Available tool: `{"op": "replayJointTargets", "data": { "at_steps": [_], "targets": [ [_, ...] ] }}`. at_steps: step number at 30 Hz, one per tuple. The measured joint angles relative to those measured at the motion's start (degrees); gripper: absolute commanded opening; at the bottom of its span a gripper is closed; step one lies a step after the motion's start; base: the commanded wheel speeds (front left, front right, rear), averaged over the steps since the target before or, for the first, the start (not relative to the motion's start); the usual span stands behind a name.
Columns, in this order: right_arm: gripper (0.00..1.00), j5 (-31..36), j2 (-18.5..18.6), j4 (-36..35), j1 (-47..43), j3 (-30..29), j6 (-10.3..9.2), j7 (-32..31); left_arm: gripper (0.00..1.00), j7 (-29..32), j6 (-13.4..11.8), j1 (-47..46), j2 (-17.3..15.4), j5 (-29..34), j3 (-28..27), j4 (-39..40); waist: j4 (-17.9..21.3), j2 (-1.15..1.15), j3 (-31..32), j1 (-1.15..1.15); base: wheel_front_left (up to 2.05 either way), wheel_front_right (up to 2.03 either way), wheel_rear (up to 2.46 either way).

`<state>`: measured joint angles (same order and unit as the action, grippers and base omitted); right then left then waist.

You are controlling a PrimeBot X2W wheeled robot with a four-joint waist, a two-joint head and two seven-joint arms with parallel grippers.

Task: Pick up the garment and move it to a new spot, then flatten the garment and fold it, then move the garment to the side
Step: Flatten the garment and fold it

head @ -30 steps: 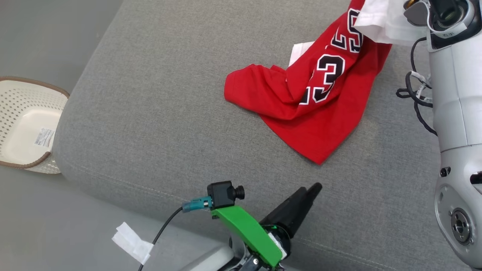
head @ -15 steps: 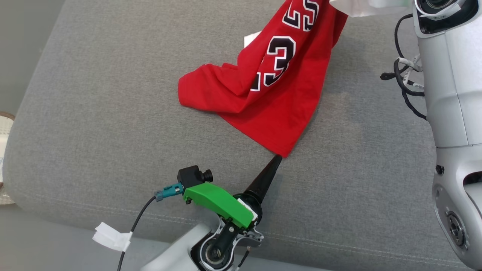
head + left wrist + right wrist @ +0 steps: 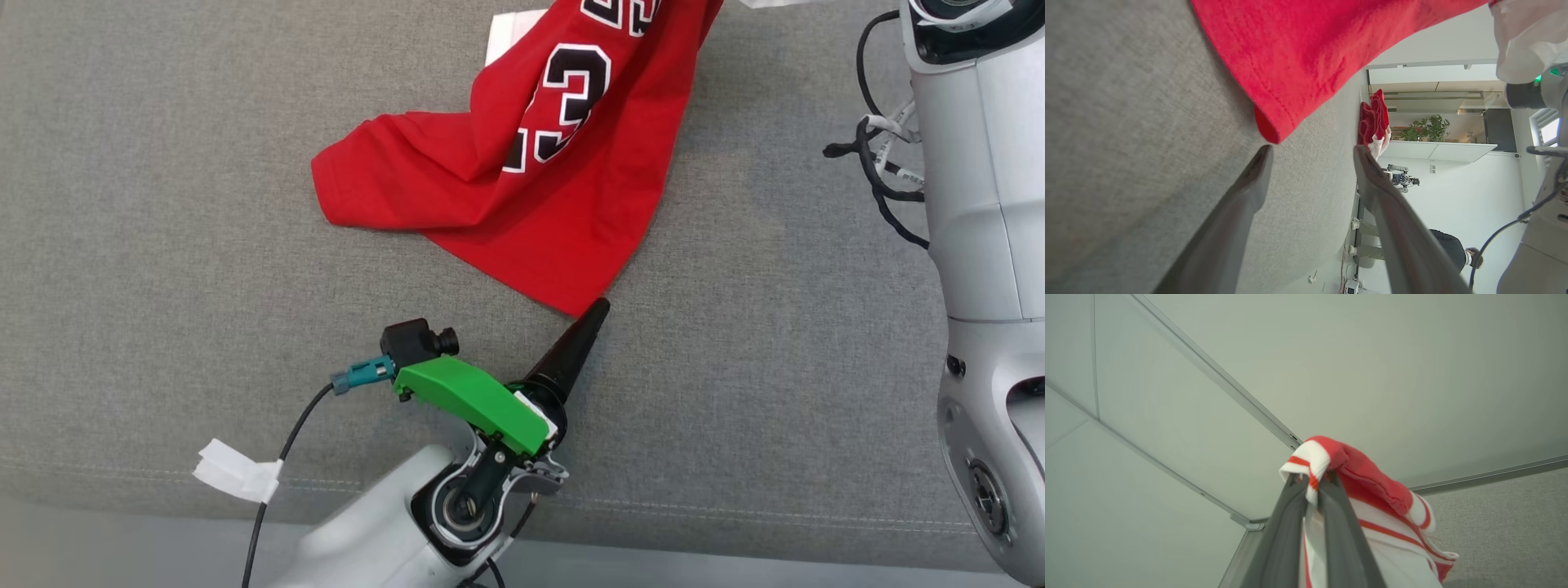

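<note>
Red garment (image 3: 522, 204) hangs from the right gripper (image 3: 1312, 484), clamped on its striped trim, its lower half draped on the grey cushion (image 3: 163, 245). Left gripper (image 3: 1310, 153) gapes just beside the bottom corner (image 3: 1274, 126) — slide one finger (image 3: 1241, 196) under the hem before pinching, so cushion fabric isn't caught

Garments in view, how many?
2. The red jersey hangs from the right gripper, its lower part on the grey cushion; a second crumpled red-and-white garment lies at the cushion's far edge, in the left wrist view. More may be out of frame.
</note>
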<state>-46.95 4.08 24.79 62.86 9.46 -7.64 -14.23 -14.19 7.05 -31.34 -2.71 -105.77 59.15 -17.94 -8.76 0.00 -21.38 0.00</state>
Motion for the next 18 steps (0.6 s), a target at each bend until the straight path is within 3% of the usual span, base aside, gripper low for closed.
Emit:
{"op": "replayJointTargets", "data": {
  "at_steps": [18],
  "targets": [
    [0.0, -0.1, 0.0, -3.8, -2.2, -0.1, 0.0, 1.1, 1.0, 0.0, 0.1, -3.0, 0.4, 0.2, 1.5, -3.4, -0.5, 0.0, -3.4, 0.0, 0.0, 0.0, 0.0]
  ]
}}
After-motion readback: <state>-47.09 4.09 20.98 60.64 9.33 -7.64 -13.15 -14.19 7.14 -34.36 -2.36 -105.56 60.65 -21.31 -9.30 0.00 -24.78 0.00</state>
